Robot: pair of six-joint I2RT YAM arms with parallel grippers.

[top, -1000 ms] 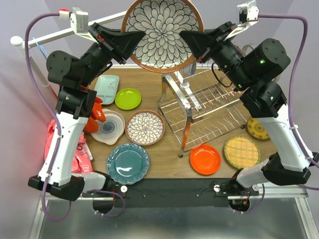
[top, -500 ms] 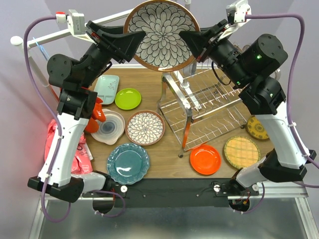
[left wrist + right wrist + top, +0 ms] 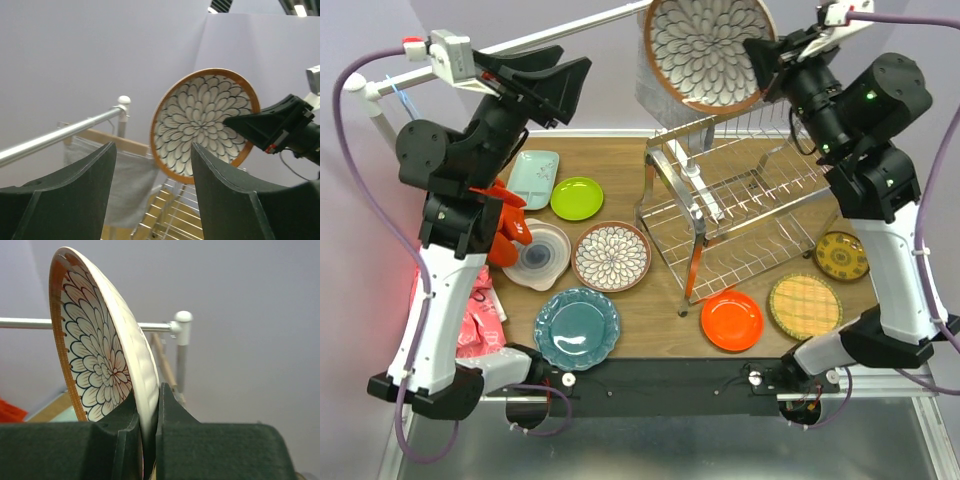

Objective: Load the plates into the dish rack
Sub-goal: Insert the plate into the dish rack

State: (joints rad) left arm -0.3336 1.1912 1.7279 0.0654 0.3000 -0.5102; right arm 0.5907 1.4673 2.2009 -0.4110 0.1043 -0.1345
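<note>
RACK WAITS BELOW: The right claw (image 3: pixel 148 407) pinches the rim of a brown-rimmed floral plate (image 3: pixel 705 45). It holds the plate on edge at top centre-right of the overhead frame, above the far end of the wire dish rack (image 3: pixel 740 205). The left claw (image 3: pixel 565 75), spread wide and empty, hangs well apart at upper left. With the rack beneath the plate, lowering it in edge-first looks like the right arm's job.

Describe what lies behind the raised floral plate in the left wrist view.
Behind the raised plate is mostly plain wall. Lower down, the grey cloth and the dish rack wires reach its lower rim; how far they continue behind it is covered.
</note>
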